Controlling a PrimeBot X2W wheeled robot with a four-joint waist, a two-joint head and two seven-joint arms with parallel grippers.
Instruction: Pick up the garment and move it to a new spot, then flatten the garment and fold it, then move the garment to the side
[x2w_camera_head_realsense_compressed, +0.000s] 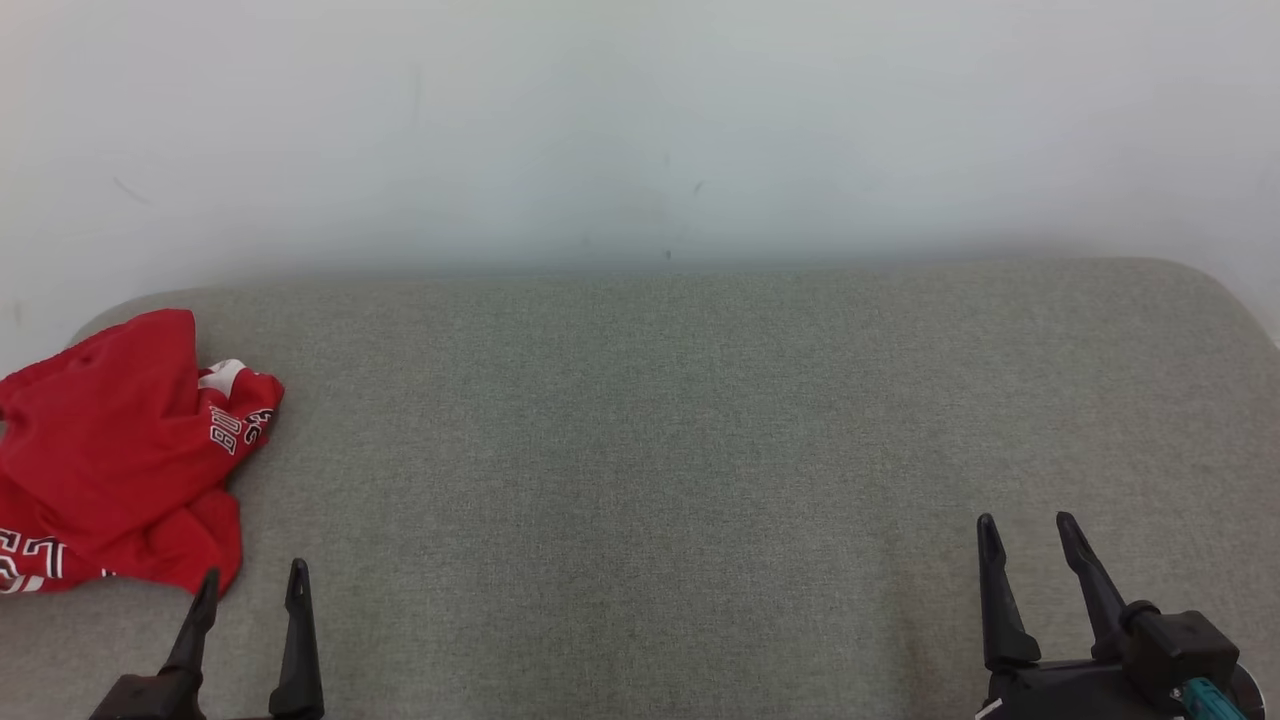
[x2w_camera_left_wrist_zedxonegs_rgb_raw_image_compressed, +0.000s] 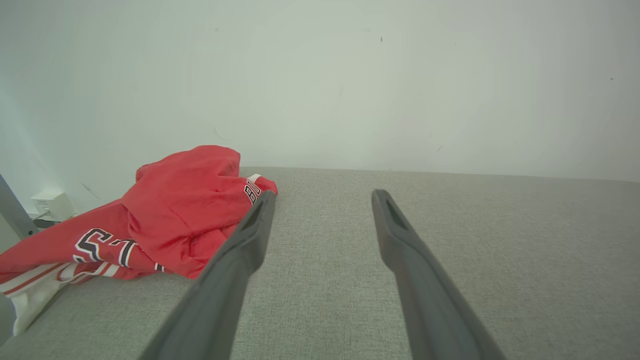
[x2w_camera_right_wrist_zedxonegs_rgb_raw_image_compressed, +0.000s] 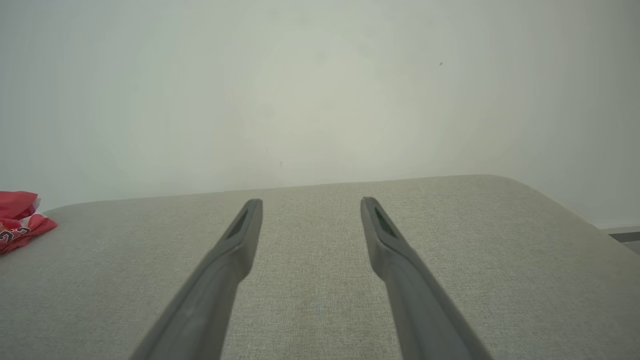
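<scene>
Grey woven tabletop (x2w_camera_head_realsense_compressed: 640, 420) with rounded far corners, set against a plain pale wall (x2w_camera_head_realsense_compressed: 640, 120).

Item 1, far left: garment (x2w_camera_head_realsense_compressed: 120, 450). Red jersey with white-and-black lettering, crumpled in a loose heap at the left end of the tabletop. In the left wrist view its white striped trim (x2w_camera_left_wrist_zedxonegs_rgb_raw_image_compressed: 30, 295) appears to droop past the left edge. Not yet lifted, flattened or folded.

Item 2, near left: left pincer (x2w_camera_head_realsense_compressed: 253, 572). Fingers spread wide apart, nothing between them. One fingertip appears just beside the near hem of the garment, but it is held well above the tabletop and does not touch the cloth.

Item 3, near right: right pincer (x2w_camera_head_realsense_compressed: 1028, 520). Fingers likewise spread wide, holding nothing, poised over bare tabletop and well apart from the garment.

Hazards, as judged:
- The heap lies at the edge, so a pinch on one loose top fold could let the hanging part pull the rest off the left side.
- The layers are bunched, so a grasp may catch several thicknesses or a sleeve alone, leaving the garment twisted when it is set down and harder to flatten.
- The right pincer has a long way to cross. A one-sided lift would let the cloth swing and drag along the tabletop.
</scene>
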